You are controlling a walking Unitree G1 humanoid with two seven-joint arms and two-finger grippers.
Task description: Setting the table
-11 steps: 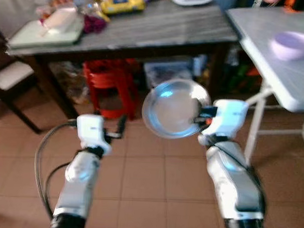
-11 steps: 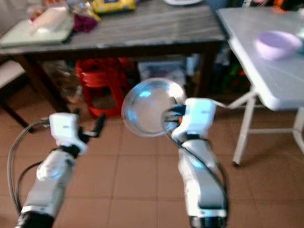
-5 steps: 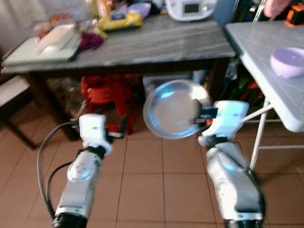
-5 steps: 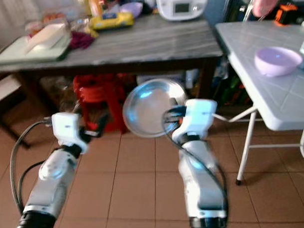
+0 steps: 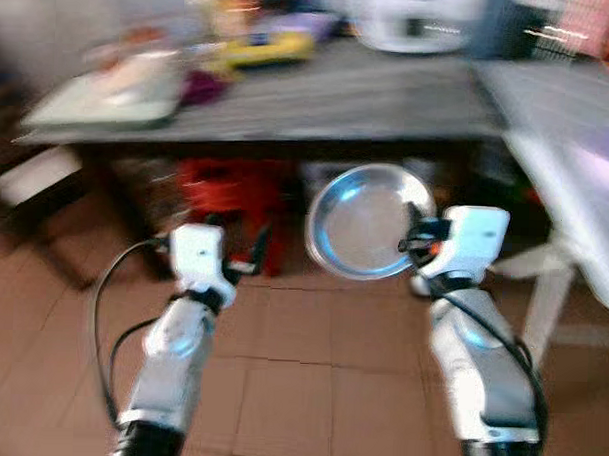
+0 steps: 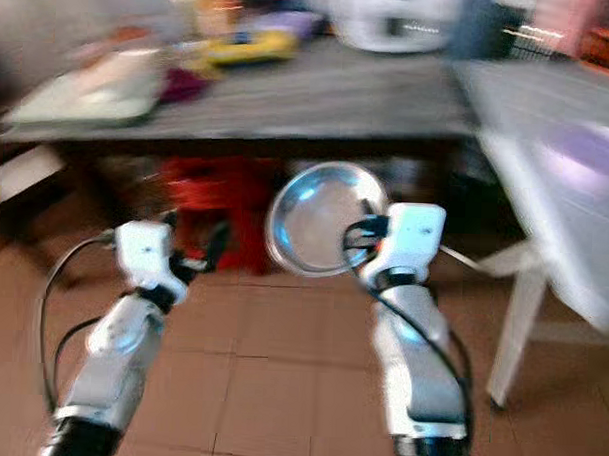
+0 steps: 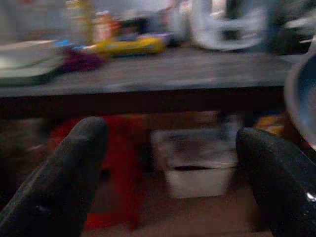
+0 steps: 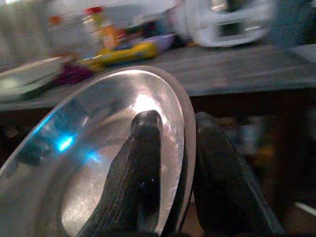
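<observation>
Steel, bright and shallow — the metal plate [image 5: 367,221] hangs in my right gripper [image 8: 170,148], held out in front of me above the tiled floor [image 5: 300,368], tilted up so its hollow faces back toward my head. In the right wrist view one black finger [image 8: 140,163] lies inside the dish and the other presses the back of the rim, so the rim is pinched edge-on between them. The plate stands to the left of that wrist, between my two arms.

My left gripper [image 7: 168,163] carries nothing; its two fingers are spread wide, pointing at the space under the dark wooden table [image 5: 319,93], where a red stool [image 5: 220,200] and a pale plastic box [image 7: 195,165] sit, both blurred.

What matters for the coming move is where the plate has to go. The white folding table [image 5: 577,167] lies to my right and slightly ahead, on the same side as the arm that holds the plate, with something pale purple on it, too smeared to name. The dark table, cluttered along its far edge, stands straight ahead. I judge the dark one the likelier place to set — I am turning left, away from the white one, and the right arm would need to level the plate before lowering. The head views are smeared, so the gap to that table's edge is uncertain.
</observation>
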